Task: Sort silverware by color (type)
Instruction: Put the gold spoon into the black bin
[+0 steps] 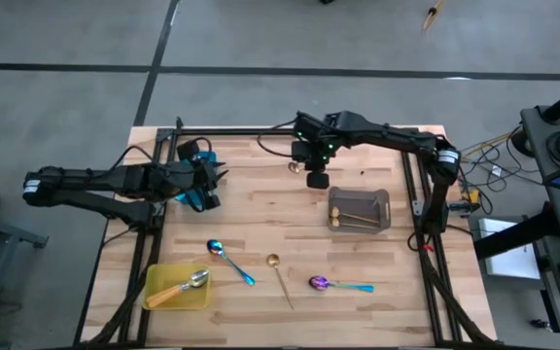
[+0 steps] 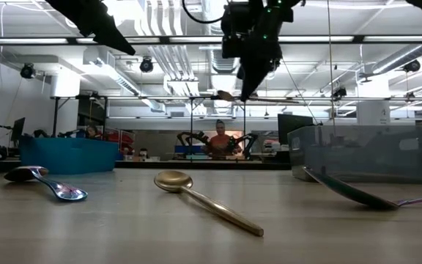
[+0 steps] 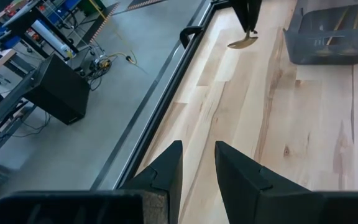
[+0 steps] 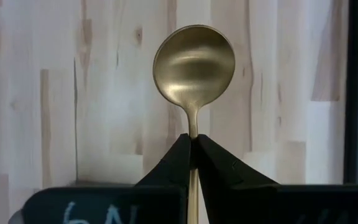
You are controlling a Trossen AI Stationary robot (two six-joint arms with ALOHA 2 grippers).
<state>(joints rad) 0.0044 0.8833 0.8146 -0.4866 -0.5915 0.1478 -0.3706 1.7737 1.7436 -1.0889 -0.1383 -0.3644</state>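
Step in hand, judged: carry the held gold spoon to the grey tray and release it low, bowl level, handle lined up with the gold spoons already there so it does not tip over the wall or bounce out.

Left to right across the light wooden table:

- Left gripper: idle over the teal plastic tray at the table's left edge; jaws a narrow way apart, holding nothing.
- Flat yellow plastic tray, front left: orange-handled silver spoons. Count uncertain; one or two overlapping.
- Iridescent blue-purple spoon with teal handle, loose on the table just beside the yellow tray. One.
- Thin gold spoon, loose at front centre. One.
- Second iridescent spoon with teal handle, loose, right of the gold one. One; two of this type in all.
- Right gripper, raised above the table's far centre, just beside the grey tray: jaws pinched tight on the stem of a slim gold round-bowled spoon, bowl projecting beyond the fingertips. One.
- Grey plastic tray, right of centre: gold spoons lying inside, about two or three; exact number cannot be told.
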